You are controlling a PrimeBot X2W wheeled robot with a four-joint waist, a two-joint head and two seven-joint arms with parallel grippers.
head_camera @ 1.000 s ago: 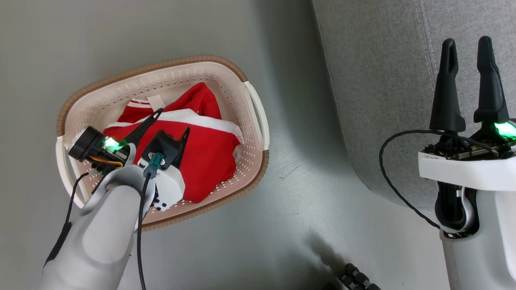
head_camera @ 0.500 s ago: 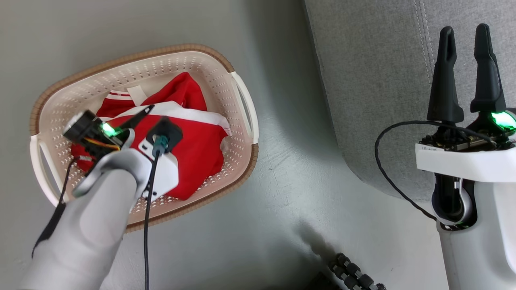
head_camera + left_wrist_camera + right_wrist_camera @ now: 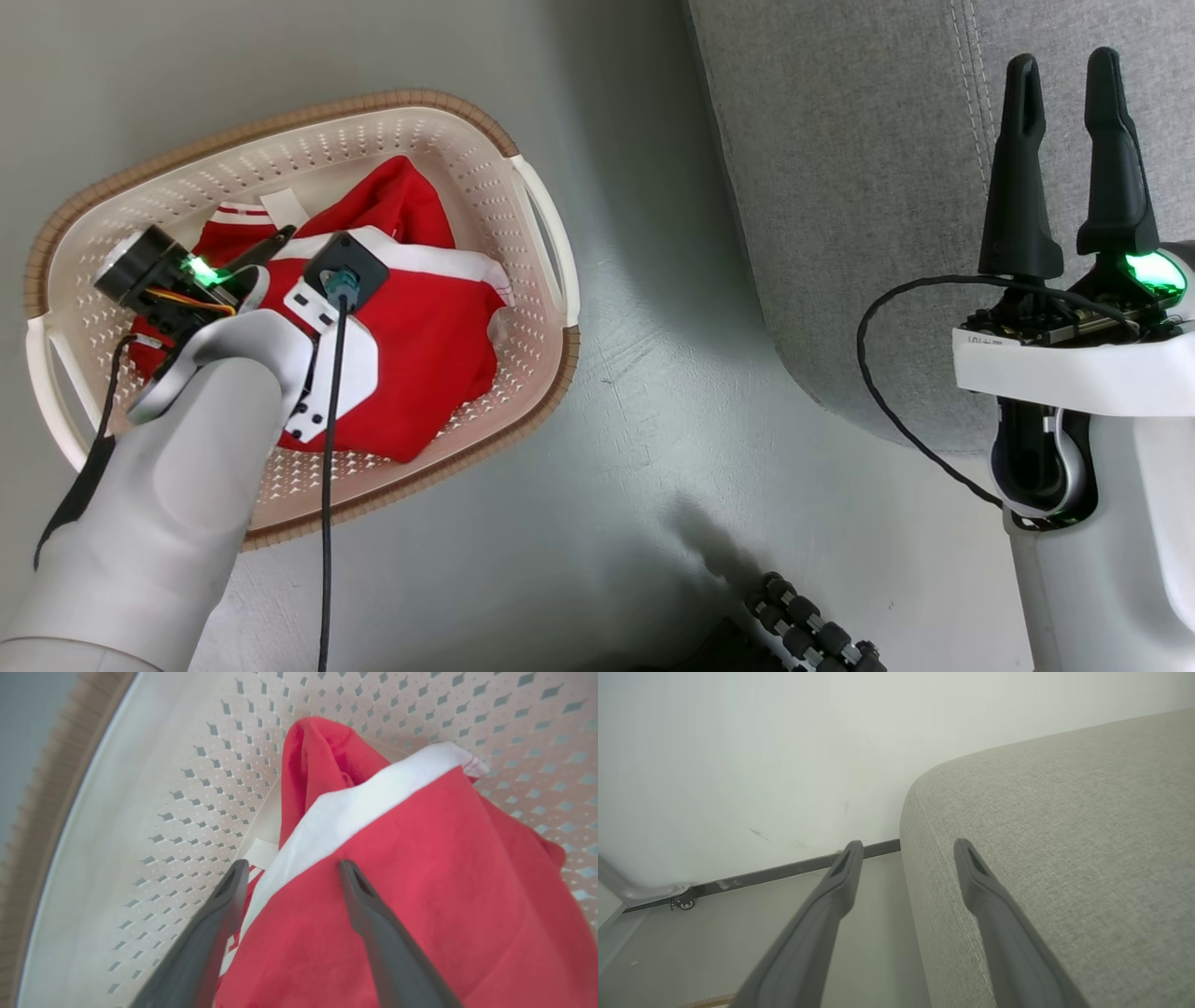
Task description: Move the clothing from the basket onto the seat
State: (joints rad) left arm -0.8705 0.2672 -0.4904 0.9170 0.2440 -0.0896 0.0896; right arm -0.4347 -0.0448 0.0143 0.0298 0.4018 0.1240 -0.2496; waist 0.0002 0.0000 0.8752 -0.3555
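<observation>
Left gripper (image 3: 292, 870) spread wide over red clothing (image 3: 397, 858) in basket (image 3: 448, 149), gripping nothing. Right gripper (image 3: 1062, 70) wide open, empty, above seat (image 3: 840, 187).

A white wall (image 3: 738, 742) rises beyond the right end effector (image 3: 908, 843) and meets the grey floor (image 3: 738, 942) along a dark baseboard (image 3: 784, 871). To the end effector's left a thin scuff mark (image 3: 759, 834) crosses the wall. Farther left, a small caster (image 3: 684, 903) sits under a pale curved frame (image 3: 626, 889). In the head view, a black segmented object (image 3: 808, 635) lies on the floor below it.
</observation>
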